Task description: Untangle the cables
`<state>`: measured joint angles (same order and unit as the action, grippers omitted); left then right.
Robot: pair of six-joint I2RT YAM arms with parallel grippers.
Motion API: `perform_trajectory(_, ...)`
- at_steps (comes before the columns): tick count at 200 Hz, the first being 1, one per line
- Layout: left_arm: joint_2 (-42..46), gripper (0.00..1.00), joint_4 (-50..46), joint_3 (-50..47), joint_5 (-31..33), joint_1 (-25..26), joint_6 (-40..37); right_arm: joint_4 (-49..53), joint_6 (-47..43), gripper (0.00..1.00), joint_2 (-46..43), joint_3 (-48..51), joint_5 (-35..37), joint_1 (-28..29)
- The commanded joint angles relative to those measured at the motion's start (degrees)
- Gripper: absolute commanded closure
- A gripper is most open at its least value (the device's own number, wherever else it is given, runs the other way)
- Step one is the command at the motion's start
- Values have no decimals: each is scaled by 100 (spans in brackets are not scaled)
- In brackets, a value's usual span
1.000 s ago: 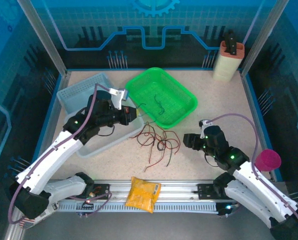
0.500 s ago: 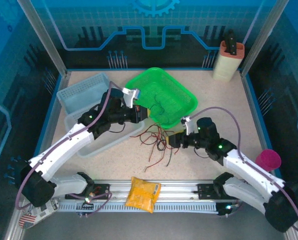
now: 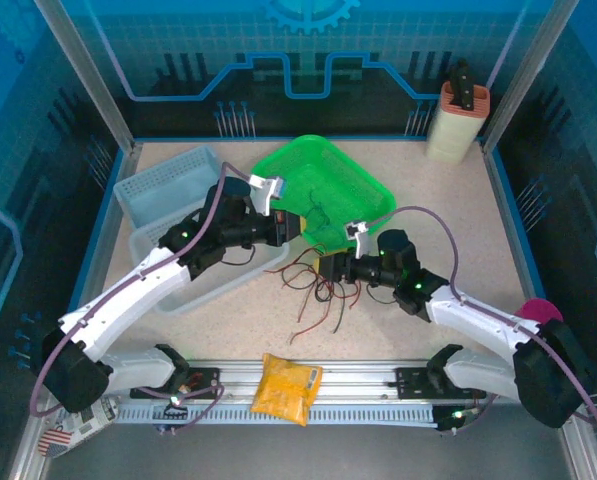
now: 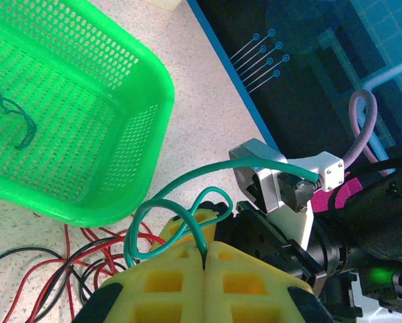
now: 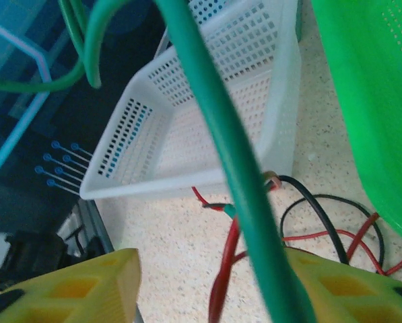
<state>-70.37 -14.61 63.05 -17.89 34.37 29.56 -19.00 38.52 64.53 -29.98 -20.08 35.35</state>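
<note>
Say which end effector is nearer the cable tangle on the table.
Right. The right end effector is at the right edge of the tangle; the left end effector is farther back, by the green basket.

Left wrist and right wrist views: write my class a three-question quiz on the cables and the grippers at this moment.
1. True or false: the left gripper is shut on a green cable.
2. Choose one. Inside the green basket lies: A a loose thin cable; B a cup; C a packet.
3. Complete the sentence. In the right wrist view, the green cable passes ______ the two fingers of the right gripper, which stand apart.

Key
1. True: its yellow pads meet with the cable pinched between them.
2. A: the loose thin cable rests on the mesh floor.
3. Between.
</note>
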Motion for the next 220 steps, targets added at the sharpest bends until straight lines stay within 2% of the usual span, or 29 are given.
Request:
perform_trajectory(1, -21, 100, 169, 23, -110, 65, 76, -359, 154, 58, 29, 16, 378, 74)
perform_trajectory(24, 14, 100, 195, -15, -77, 68, 101, -54, 51, 84, -23, 1, 570, 107)
perform_trajectory(53, -30, 100, 177, -60, -9, 76, 167, 264, -279, 100, -250, 1, 593, 209)
perform_trajectory(116, -243, 100, 204, 83, 343, 403, 206, 955, -878, 100, -642, -151, 577, 235)
perform_trajectory(151, -272, 100, 529, -77, 834, 477, 693, 1177, -1240, 100, -667, -195, 433, 376)
perform_trajectory(185, -348, 100, 684, 120, 1628, 482, 885, 1979, -2096, 100, -1056, -182, 1067, 843)
perform_trajectory(220, -428, 100, 1096, 243, 2003, 381, 859, 2564, -2139, 100, -1223, 131, 1539, 817)
